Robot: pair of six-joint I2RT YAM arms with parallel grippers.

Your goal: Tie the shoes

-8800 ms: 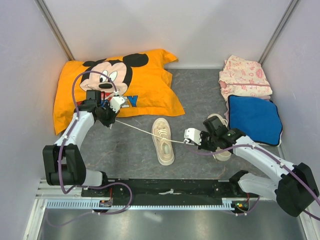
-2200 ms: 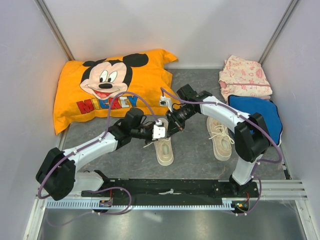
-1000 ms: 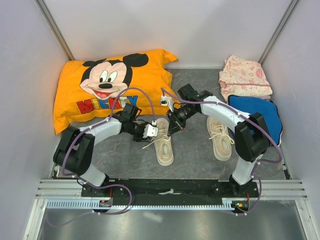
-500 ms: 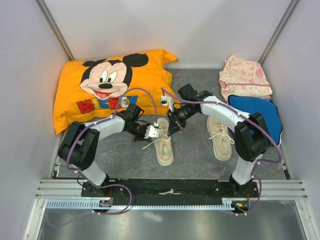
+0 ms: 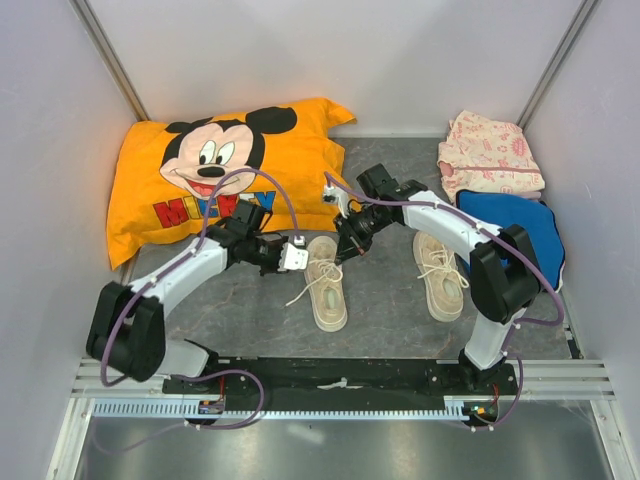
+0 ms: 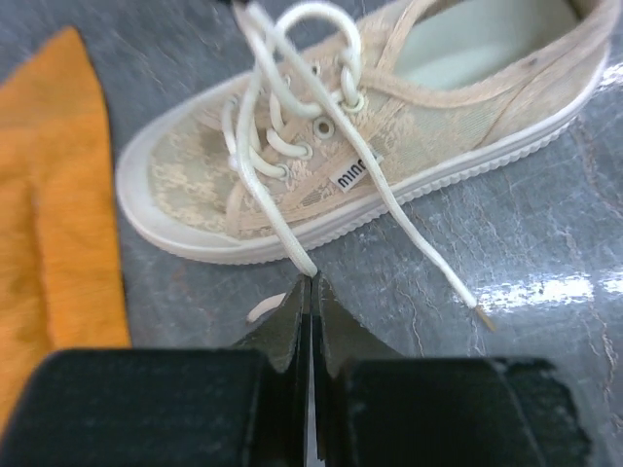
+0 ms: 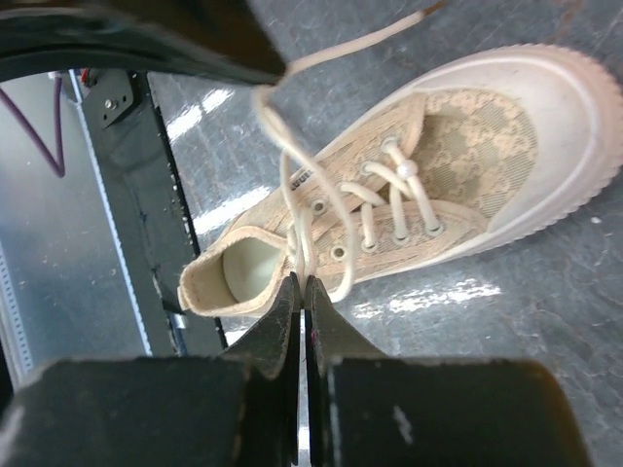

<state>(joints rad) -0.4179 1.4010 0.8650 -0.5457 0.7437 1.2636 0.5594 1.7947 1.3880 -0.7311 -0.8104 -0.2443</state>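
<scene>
Left wrist view showed the left gripper (image 6: 310,292) had just closed, pinching a lace (image 6: 277,212) of the shoe (image 6: 185,180); right gripper (image 7: 301,292) pinched a second strand (image 7: 289,209); tightening could follow.

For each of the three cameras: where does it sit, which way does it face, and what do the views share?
Top external: above and behind the bases, facing down at the table; both arms show.
Left wrist: on the left gripper, facing the left shoe side-on; its shut fingers pinch a lace.
Right wrist: on the right gripper, facing that shoe from its other side; shut fingers show.
Shared: all see this shoe.
</scene>
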